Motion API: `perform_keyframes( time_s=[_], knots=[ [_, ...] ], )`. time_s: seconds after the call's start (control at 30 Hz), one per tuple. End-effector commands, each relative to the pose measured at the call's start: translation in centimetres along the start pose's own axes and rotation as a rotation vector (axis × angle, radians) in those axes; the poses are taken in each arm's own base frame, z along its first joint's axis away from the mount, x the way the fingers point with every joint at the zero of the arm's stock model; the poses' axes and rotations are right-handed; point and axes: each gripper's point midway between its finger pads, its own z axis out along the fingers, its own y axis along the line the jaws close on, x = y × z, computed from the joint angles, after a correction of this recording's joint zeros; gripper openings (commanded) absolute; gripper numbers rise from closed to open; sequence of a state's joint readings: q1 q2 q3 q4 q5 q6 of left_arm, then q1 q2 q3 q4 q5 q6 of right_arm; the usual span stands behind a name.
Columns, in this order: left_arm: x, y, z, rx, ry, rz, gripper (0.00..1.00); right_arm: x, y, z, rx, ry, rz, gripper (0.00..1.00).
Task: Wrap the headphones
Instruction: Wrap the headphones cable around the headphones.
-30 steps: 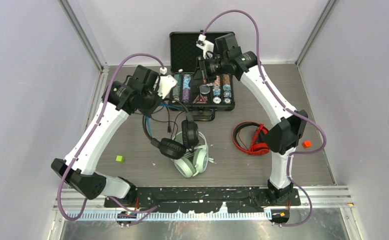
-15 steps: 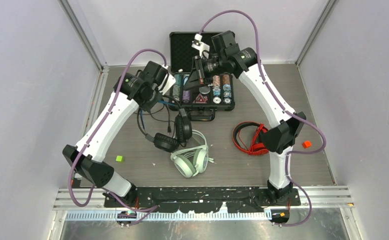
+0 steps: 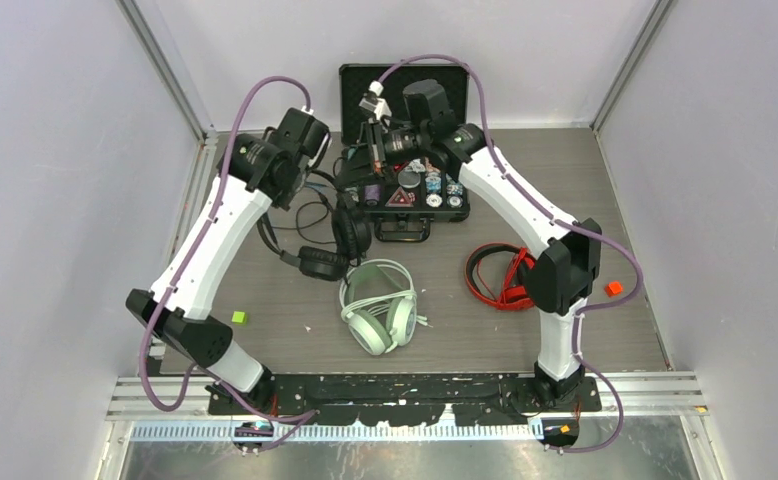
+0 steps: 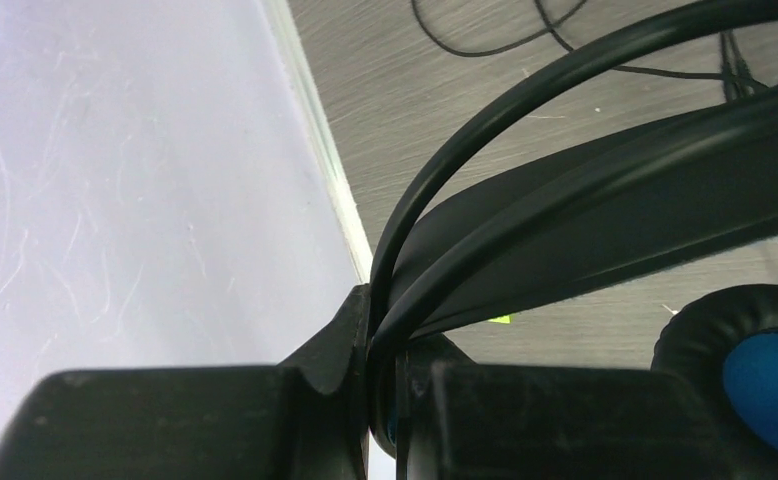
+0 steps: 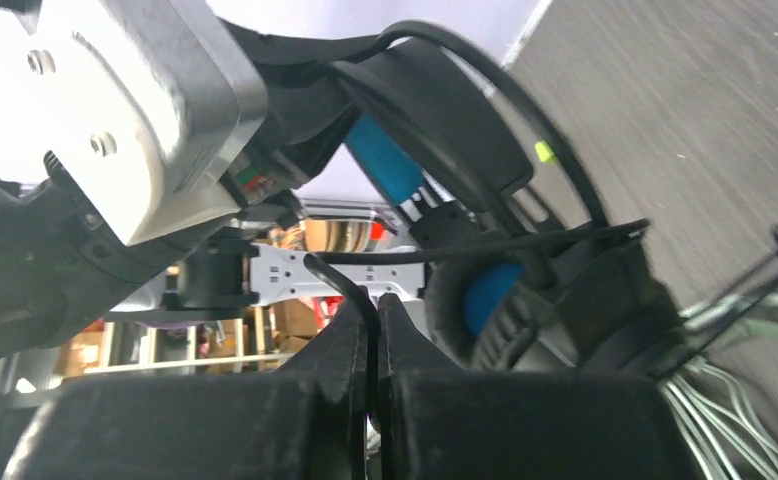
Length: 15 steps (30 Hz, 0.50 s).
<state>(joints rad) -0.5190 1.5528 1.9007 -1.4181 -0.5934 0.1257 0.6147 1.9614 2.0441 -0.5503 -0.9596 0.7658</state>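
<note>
Walled tabletop, black headphones beside case

No text, brand, number or sign can be read in any view. The nearest candidates both lie inside the open black case. One is a dark triangular plaque with a pale border, at the middle of the case's tray, and its marking is too small to make out. The others are the patterned faces of the chip stacks just right of the plaque in the same tray, where any figures are unresolved at this size.
</note>
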Motion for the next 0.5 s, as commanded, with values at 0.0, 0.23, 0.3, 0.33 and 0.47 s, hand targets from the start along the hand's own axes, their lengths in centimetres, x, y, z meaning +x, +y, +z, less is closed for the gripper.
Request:
perform_keyframes(
  time_s=[0.0,0.23,0.3,0.33,0.47],
  knots=[
    [-0.6,3.4,-0.8,-0.147,-0.022,-0.163,0.0,-0.2,8.6,-1.0,-0.258,-0.042,-0.104,0.01],
    [-0.8,5.8,-1.4,-0.217,-0.039,-0.281,0.0,0.1,8.5,0.8,-0.256,-0.037,-0.097,0.08],
    [-0.8,6.7,-1.5,-0.241,-0.049,-0.334,0.0,0.2,8.6,1.4,-0.258,-0.035,-0.101,0.09],
    [-0.8,7.1,-1.6,-0.248,-0.057,-0.368,0.0,0.3,8.7,1.7,-0.257,-0.035,-0.101,0.09],
    [-1.3,8.4,-1.7,-0.27,-0.102,-0.498,0.0,0.8,9.1,2.8,-0.262,-0.033,-0.106,0.09]
  ],
)
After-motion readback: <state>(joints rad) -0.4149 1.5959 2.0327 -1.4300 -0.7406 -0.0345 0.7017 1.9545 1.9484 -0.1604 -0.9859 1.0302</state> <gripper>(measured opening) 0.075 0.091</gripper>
